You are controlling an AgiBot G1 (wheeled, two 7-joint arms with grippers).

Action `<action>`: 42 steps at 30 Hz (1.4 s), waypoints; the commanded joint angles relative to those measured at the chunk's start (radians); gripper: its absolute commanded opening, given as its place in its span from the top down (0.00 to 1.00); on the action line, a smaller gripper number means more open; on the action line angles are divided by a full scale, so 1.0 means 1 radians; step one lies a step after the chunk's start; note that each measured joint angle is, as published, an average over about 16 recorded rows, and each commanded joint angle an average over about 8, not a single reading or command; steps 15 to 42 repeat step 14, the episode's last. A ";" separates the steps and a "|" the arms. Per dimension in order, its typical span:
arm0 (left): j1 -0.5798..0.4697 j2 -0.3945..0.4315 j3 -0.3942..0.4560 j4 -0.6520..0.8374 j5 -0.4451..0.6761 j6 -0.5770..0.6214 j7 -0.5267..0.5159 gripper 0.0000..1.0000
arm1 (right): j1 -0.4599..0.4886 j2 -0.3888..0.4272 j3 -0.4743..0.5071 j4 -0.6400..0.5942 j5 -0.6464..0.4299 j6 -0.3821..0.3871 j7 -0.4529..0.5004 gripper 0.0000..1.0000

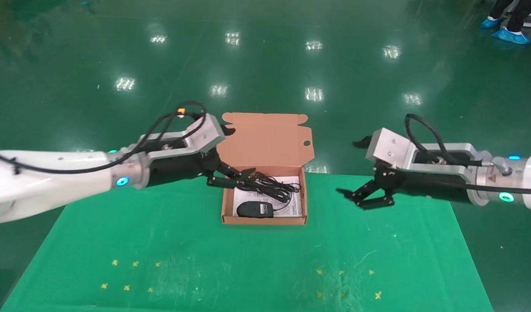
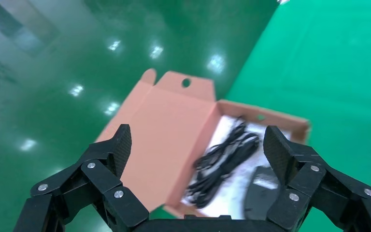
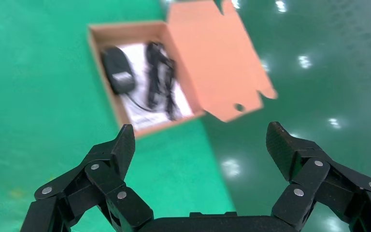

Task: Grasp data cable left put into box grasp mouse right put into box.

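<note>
Left gripper [image 1: 231,177] gapes over box [image 1: 264,221] holding data cable [image 1: 270,184], mouse [image 1: 254,209].

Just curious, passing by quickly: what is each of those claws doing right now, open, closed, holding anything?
Left gripper: open, empty, above the box edge.
Right gripper: open, empty, off to the box's right.

Box [image 2: 174,130] contents blurred in wrist views; mouse [image 2: 260,193] partly cut off.
</note>
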 commanded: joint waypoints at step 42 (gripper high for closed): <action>0.141 -0.167 -0.168 -0.171 -0.202 0.237 -0.078 0.00 | -0.169 0.027 0.227 0.035 0.220 -0.214 -0.016 0.00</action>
